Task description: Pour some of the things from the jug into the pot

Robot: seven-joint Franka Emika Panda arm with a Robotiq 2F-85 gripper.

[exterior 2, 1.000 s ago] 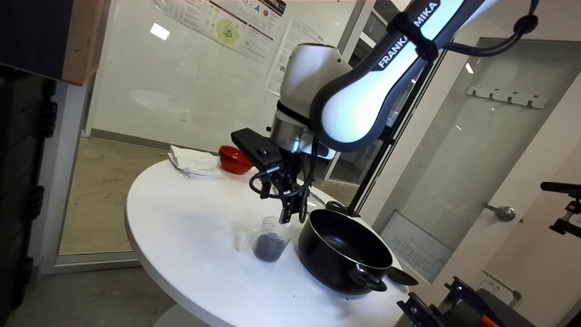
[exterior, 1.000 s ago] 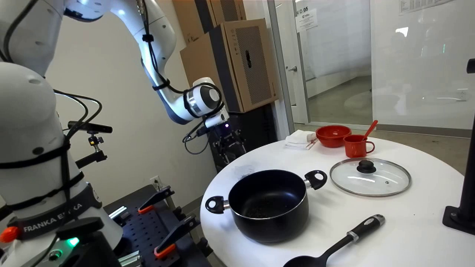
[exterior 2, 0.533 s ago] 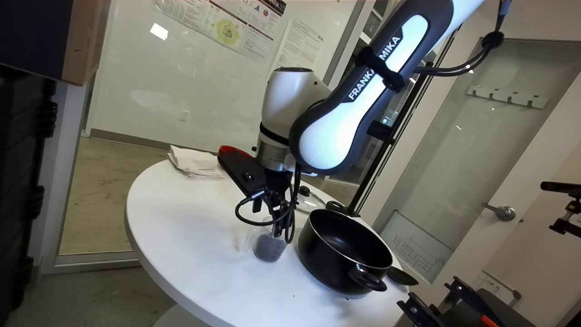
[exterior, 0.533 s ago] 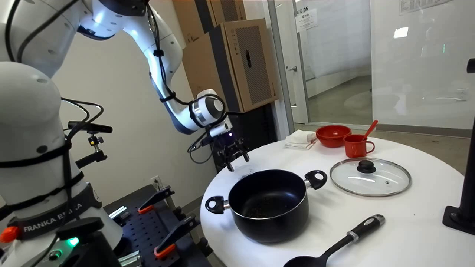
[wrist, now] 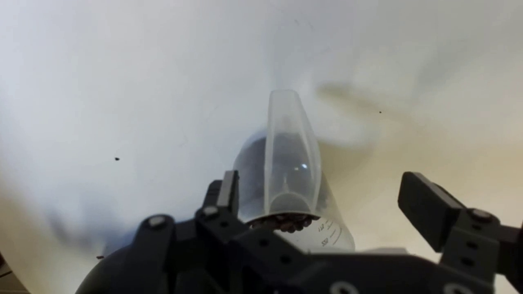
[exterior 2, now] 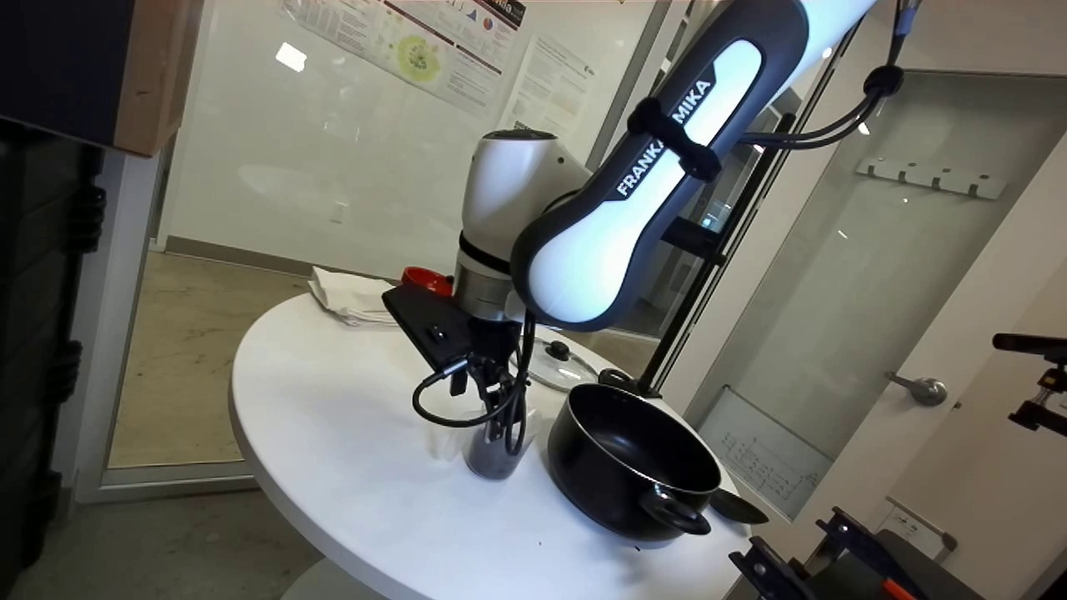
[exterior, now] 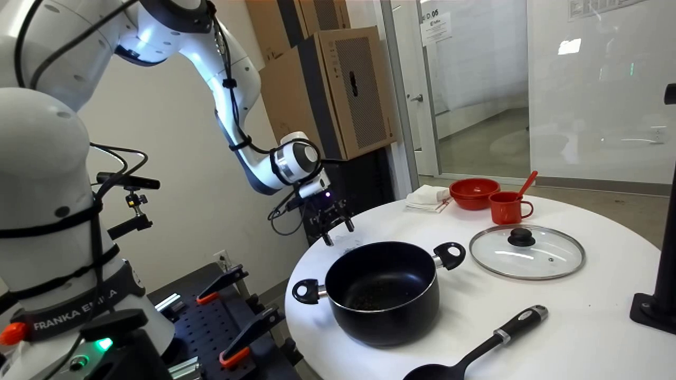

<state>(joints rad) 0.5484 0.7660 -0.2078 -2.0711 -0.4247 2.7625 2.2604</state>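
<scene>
The see-through jug [wrist: 292,163] stands upright on the white table, holding dark brown bean-like bits [wrist: 286,222]; its handle juts up the wrist view. My gripper [wrist: 327,196] is open around the jug's upper part. The left finger lies close against the jug's side, and I cannot tell whether it touches. A wide gap separates the right finger from the jug. In an exterior view, the arm partly covers the jug [exterior 2: 490,458]. Beside it sits the black two-handled pot [exterior: 388,324], upright, with some dark bits on its floor [exterior: 369,301].
A glass lid [exterior: 528,253], a black ladle [exterior: 475,351], a red cup [exterior: 506,208], red bowls [exterior: 474,194] and a white cloth [exterior: 425,199] share the table [exterior: 575,316]. A black post [exterior: 660,295] stands at one edge. Stray specks lie near the jug.
My gripper has come down from above the jug to its upper part, shifting away from the pot, and stays open. The jug and pot have not moved.
</scene>
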